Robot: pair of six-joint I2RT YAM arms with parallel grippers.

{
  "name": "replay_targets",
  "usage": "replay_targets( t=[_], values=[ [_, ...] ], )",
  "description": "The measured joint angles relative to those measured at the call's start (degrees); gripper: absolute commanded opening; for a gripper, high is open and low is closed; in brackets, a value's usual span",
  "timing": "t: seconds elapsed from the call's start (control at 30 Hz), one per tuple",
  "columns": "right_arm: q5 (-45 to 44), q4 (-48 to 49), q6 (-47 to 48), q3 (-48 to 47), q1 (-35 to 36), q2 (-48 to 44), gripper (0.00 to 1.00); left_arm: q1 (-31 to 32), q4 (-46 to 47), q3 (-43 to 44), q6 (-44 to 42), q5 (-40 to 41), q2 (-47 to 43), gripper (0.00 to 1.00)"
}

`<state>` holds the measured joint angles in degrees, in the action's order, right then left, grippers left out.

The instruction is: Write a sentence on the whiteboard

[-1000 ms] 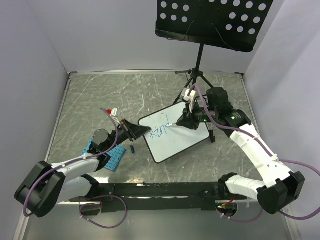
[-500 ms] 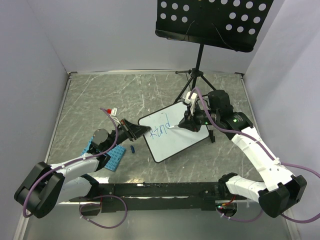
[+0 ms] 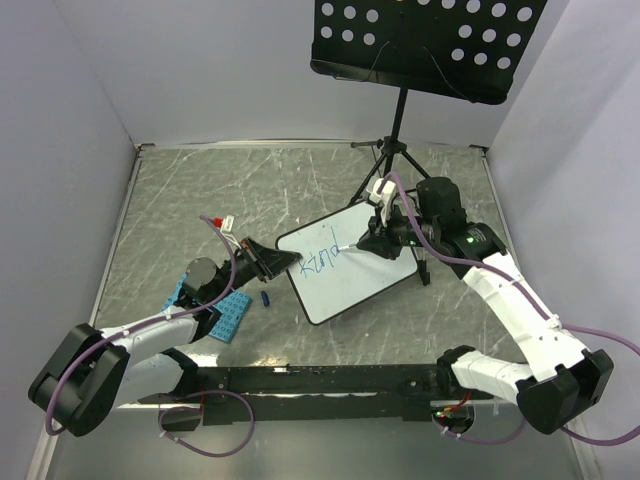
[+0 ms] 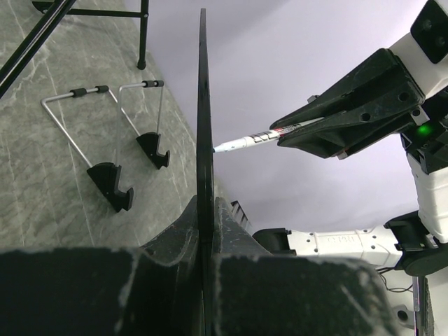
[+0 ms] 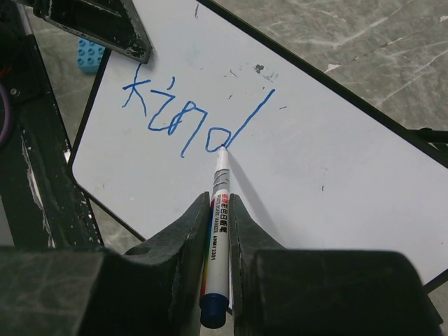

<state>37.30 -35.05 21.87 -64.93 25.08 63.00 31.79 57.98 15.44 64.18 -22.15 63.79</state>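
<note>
Whiteboard point(image 3: 352, 278) rim in left gripper point(image 3: 288, 261), marker point(image 5: 219, 203) apparently touching

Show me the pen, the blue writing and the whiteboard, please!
pen point(image 5: 221, 175): right wrist view, on its white barrel.
blue writing point(image 5: 183, 123): right wrist view, on the middle letters.
whiteboard point(image 3: 365, 281): top external view, on its bare white face.

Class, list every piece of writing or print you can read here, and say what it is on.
"kind": blue handwriting on the whiteboard.
Print on the marker barrel: too small to read.
Grey lettering on a white arm link: blurred.
</note>
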Motion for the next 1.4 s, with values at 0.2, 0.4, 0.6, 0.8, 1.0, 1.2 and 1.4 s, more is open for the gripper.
replay_targets(
  t=[0.2, 0.4, 0.6, 0.8, 1.0, 1.2, 1.4],
  values=[
    [-0.1, 0.2, -0.2, 0.0, 0.0, 0.1, 0.0, 0.0, 0.0, 0.0, 0.0, 0.0, 0.0, 0.01],
    [-0.2, 0.3, -0.1, 0.0, 0.0, 0.1, 0.0, 0.0, 0.0, 0.0, 0.0, 0.1, 0.0, 0.01],
    [-0.3, 0.0, 0.1, 0.9, -0.5, -1.1, 0.0, 0.0, 0.0, 0.2, 0.0, 0.1, 0.0, 0.01],
    [-0.2, -0.3, 0.3, 2.0, -0.8, -2.3, 0.0, 0.0, -0.1, 0.5, -0.1, 0.2, 0.0, 0.01],
    [-0.2, -0.5, 0.3, 2.4, -1.2, -2.4, 0.0, 0.0, -0.5, 0.5, -0.1, 0.4, 0.0, 0.01],
    [-0.1, -0.7, 0.3, 2.0, -2.2, -2.4, 0.0, 0.0, -0.5, 0.5, 0.0, 0.5, 0.0, 0.01],
    [0.3, -0.5, 0.0, -0.4, -2.5, -2.4, 0.0, 0.0, -0.4, 0.5, 0.0, 0.4, 0.0, 0.01]
  ],
)
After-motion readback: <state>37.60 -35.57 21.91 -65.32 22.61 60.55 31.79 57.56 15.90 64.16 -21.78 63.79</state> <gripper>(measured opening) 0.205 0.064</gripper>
